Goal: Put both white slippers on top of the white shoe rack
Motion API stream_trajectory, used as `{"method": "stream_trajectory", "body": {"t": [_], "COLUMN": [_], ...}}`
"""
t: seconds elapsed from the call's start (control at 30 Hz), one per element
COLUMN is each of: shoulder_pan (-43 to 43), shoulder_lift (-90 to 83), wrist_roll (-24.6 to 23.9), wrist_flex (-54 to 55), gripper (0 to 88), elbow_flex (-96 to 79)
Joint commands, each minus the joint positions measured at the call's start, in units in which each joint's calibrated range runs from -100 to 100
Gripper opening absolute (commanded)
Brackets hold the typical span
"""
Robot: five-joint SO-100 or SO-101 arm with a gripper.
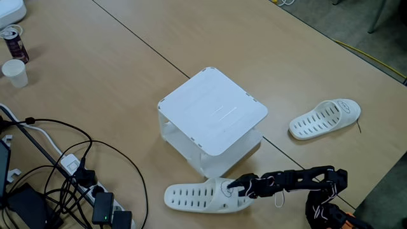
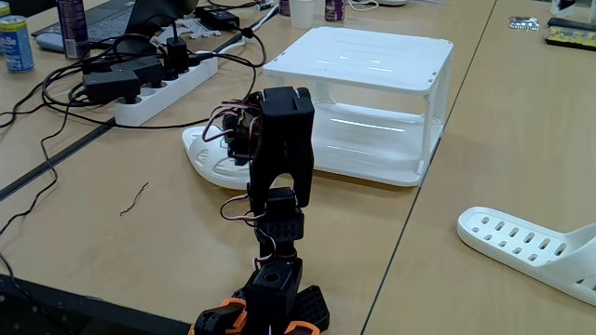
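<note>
**Arm reaches the first slipper, shelf has no slippers yet**

In a fixed view from above, the black arm comes in from about 4 o'clock. Its gripper [image 1: 234, 186] sits on the strap end of the near slipper [image 1: 197, 196], which lies flat on the table [image 1: 114, 83] at 6 o'clock, just beside the white shoe rack [image 1: 213, 109]. I cannot tell if the fingers are apart or pinched on the slipper; the arm hides them in the other fixed view too.

The rack stands in the middle, and its top has nothing on it. The far slipper [image 1: 324, 118] lies at 3 o'clock, well apart from the rack.

What could go wrong: I think a hold at one end could let the long slipper tip and slide out. Lifting this close could bump it into the rack's edge. The cables [image 1: 57, 162] at 8 o'clock look out of the way.
</note>
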State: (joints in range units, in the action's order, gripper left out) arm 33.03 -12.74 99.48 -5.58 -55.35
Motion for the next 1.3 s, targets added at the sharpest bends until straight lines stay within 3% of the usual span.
{"method": "stream_trajectory", "body": {"t": [0.0,0.07,0.17,0.87,1.27], "shoulder_pan": [0.8,0.8,0.8,11.3,11.2], "shoulder_lift": [0.1,0.2,0.2,-1.0,-8.8], "wrist_roll": [0.5,0.5,0.5,0.5,0.5], "wrist_flex": [0.8,0.8,0.8,19.0,19.3], "gripper": [13.7,12.8,0.3,0.7,0.8], "elbow_flex": [5.4,5.6,5.7,9.7,20.8]}}
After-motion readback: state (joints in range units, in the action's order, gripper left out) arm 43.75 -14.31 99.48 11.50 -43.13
